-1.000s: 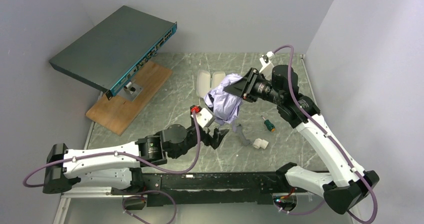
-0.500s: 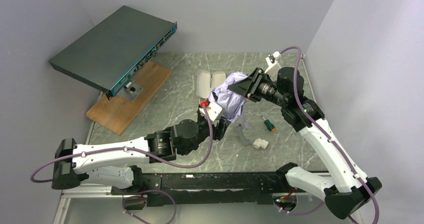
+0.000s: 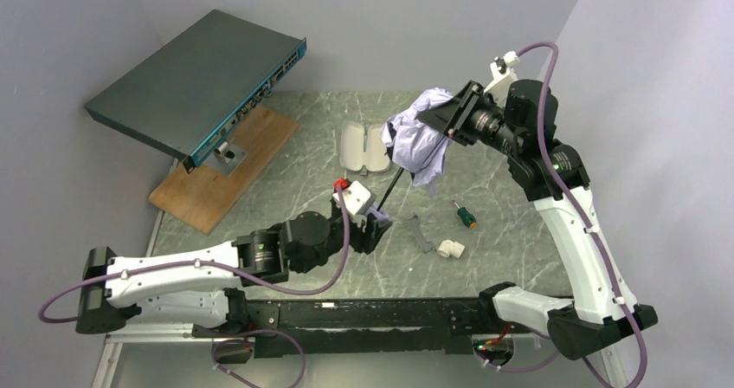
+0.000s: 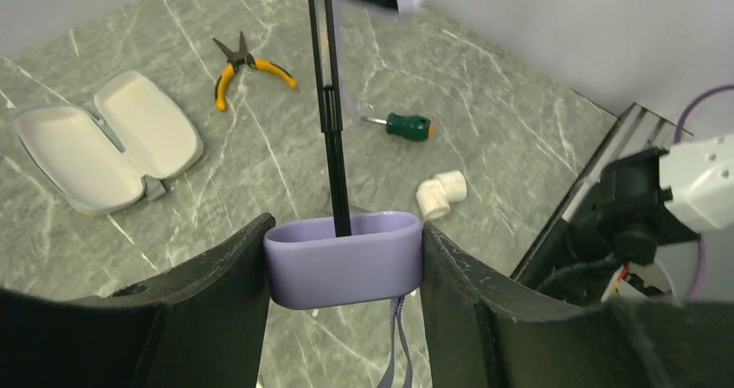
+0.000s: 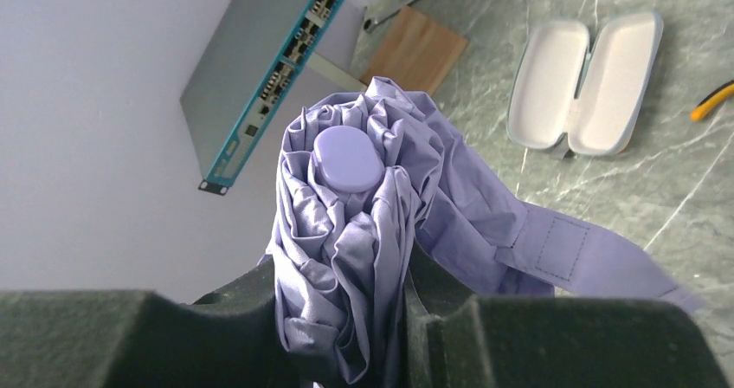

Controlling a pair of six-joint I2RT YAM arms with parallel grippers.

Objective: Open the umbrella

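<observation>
Left gripper [image 4: 344, 251] is clamped square on the lavender handle [image 4: 344, 267] of the umbrella [image 3: 417, 137], one finger on each end, with the wrist loop [image 4: 396, 353] dangling below. The thin black shaft [image 4: 327, 102] runs straight out of the handle, extended long, slanting up over the marbled table [image 3: 312, 137] toward the far right. Up there the right gripper [image 5: 342, 284] squeezes the bunched canopy [image 5: 363, 223], held high off the table. The fabric is folded in pleats, the round top cap [image 5: 346, 158] faces the wrist camera, and the closure strap [image 5: 576, 254] hangs loose to one side. On the table lie an open beige case [image 3: 363, 145], a green-handled screwdriver [image 3: 466, 216], a white pipe fitting [image 3: 449, 248] and yellow pliers [image 4: 247, 66].
</observation>
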